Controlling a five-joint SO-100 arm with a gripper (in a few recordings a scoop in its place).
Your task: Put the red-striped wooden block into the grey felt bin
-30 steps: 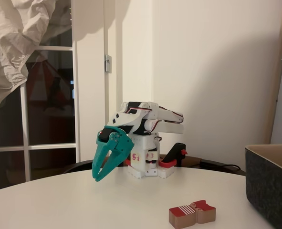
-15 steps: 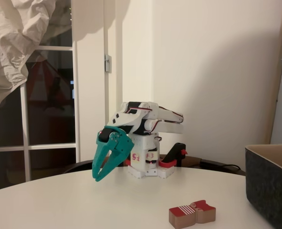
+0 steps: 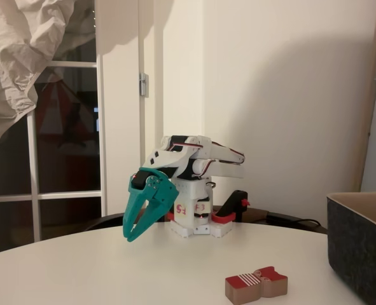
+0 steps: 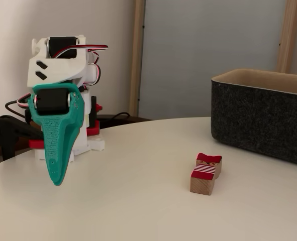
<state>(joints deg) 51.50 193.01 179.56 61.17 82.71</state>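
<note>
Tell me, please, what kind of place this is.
Probably a room in a home, not a lab: a round white table, a glazed door dark outside, and crumpled white fabric hanging at the window.

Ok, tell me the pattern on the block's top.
Red, with a red-and-white striped section; clearest in this fixed view.
</note>
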